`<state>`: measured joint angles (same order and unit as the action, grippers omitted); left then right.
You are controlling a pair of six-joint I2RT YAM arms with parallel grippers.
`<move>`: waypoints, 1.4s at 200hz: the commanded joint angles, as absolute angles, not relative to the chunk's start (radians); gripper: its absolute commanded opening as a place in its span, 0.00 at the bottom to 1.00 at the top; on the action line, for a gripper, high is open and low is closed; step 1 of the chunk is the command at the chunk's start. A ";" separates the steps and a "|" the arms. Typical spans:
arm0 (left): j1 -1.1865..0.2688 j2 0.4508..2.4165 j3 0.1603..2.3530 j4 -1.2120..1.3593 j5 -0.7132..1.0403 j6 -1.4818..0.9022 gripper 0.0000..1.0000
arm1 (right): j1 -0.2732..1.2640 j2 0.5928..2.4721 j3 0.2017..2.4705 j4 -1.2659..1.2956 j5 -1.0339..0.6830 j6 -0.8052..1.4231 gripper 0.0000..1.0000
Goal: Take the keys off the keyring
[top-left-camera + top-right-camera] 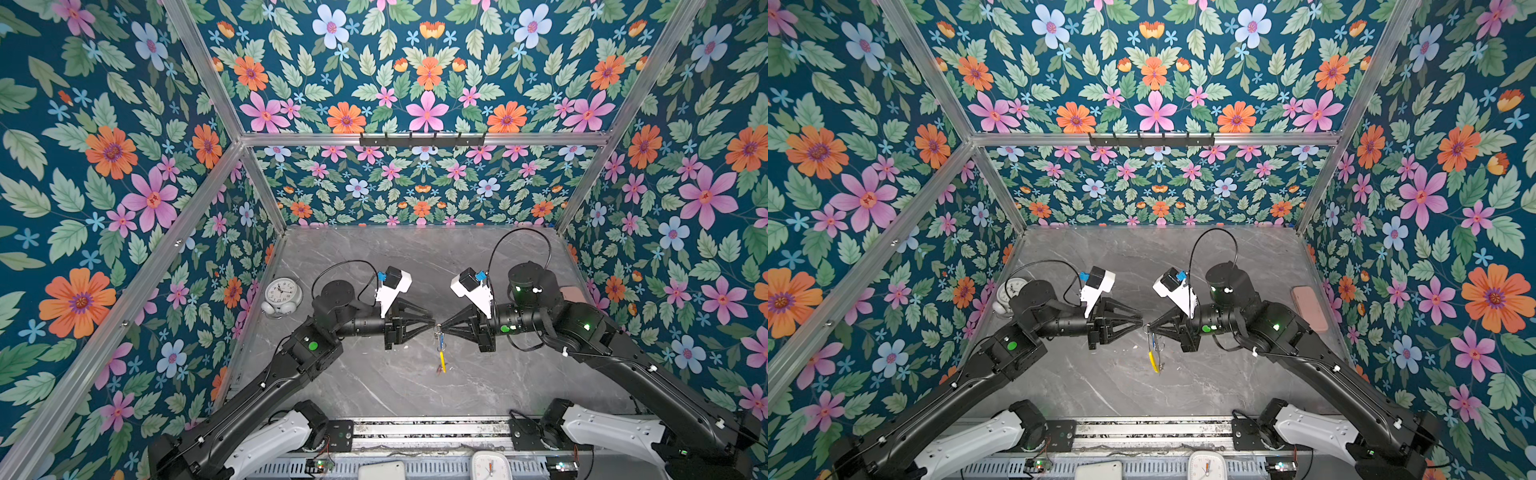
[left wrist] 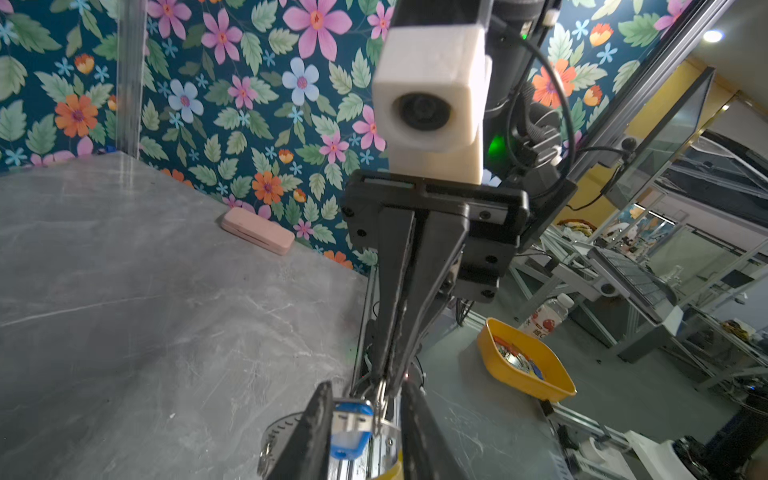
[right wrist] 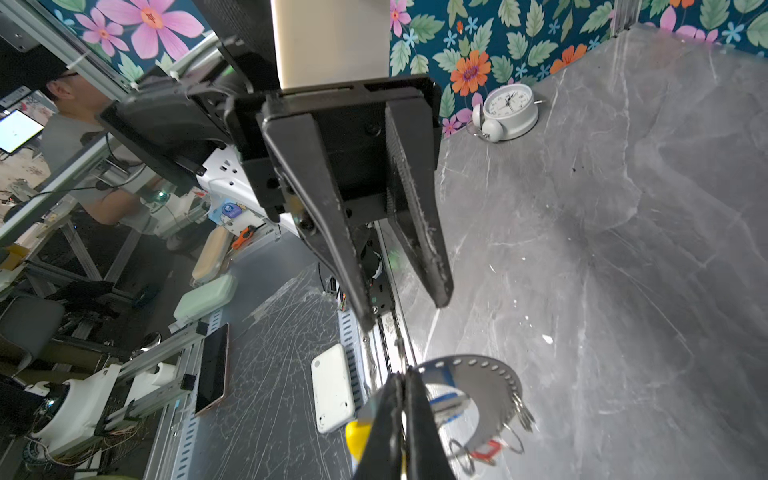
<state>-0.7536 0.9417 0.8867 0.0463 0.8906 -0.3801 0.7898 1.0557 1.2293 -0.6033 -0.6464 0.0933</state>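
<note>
The keyring (image 3: 498,382), a flat grey hoop with a yellow sleeve (image 3: 356,434) (image 1: 441,351), hangs edge-on above the table between both arms. My right gripper (image 3: 403,376) is shut on its upper edge and holds it up. The blue-tagged key (image 2: 351,428) hangs between the parted fingers of my left gripper (image 2: 368,388); it lies against one finger, with a gap and a silver ring beside the other. The red-tagged key (image 3: 486,451) dangles low on the hoop among bare split rings. In both top views the two grippers meet tip to tip (image 1: 1145,325).
A white alarm clock (image 1: 282,295) stands at the table's left wall. A pink case (image 1: 1308,307) lies along the right wall. At the front rail are a white box (image 3: 332,388) and a square clock (image 1: 490,465). A yellow bin (image 2: 523,365) sits off the table.
</note>
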 commanded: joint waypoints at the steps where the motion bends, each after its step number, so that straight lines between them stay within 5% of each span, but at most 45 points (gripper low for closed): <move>1: -0.753 0.979 0.939 -0.111 0.963 -0.302 0.27 | 0.789 1.066 1.248 -0.664 -0.638 0.061 0.00; 215: -0.753 1.035 1.003 -0.170 0.992 -0.213 0.00 | 0.800 1.116 1.303 -0.647 -0.597 0.068 0.00; 244: -0.752 0.990 0.966 -0.100 0.934 -0.229 0.00 | 0.805 1.041 1.222 -0.509 -0.531 0.094 0.30; 280: -0.753 0.934 0.891 0.065 0.886 -0.288 0.00 | 0.807 0.922 1.058 -0.260 -0.488 0.154 0.38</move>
